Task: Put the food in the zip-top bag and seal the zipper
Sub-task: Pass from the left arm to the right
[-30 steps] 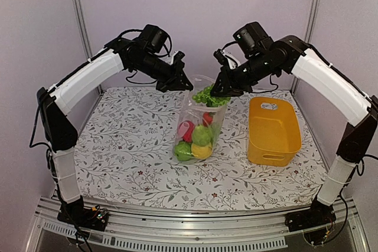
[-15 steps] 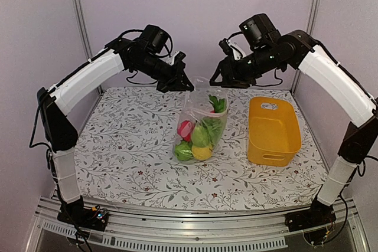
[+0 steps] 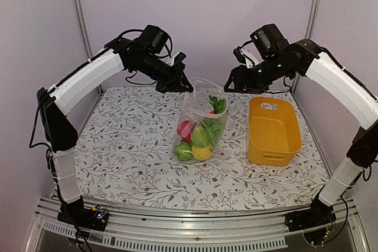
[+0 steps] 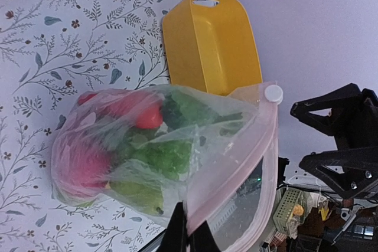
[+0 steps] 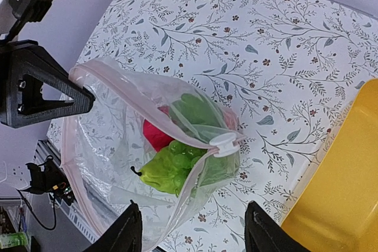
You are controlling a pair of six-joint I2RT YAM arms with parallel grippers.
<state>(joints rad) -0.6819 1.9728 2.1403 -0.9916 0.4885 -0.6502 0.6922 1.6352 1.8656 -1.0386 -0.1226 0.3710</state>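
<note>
The clear zip-top bag [image 3: 199, 123] stands on the table with its mouth open. My left gripper [image 3: 181, 84] is shut on the left end of the mouth and holds it up; in the left wrist view the fingers [image 4: 189, 219] pinch the pink zipper [image 4: 260, 146] strip. A white slider [image 5: 224, 144] sits at the far end of the mouth. The food lies inside: a red ball [image 3: 185, 129], a green round one [image 3: 201, 137], a yellow lemon [image 3: 202, 153] and a green grape bunch [image 5: 184, 156]. My right gripper [image 3: 231, 85] hangs open and empty, up and to the right of the bag; the right wrist view looks down between its jaws [image 5: 195, 234].
A yellow basket [image 3: 272, 131] stands right of the bag, close to my right arm, and looks empty [image 4: 212, 39]. The floral tablecloth [image 3: 124, 146] stretches left and in front of the bag. Walls close off the back and both sides.
My right gripper opened and let go of the green grape bunch, which dropped into the bag. It then drew back to the right. The left gripper kept its hold.
</note>
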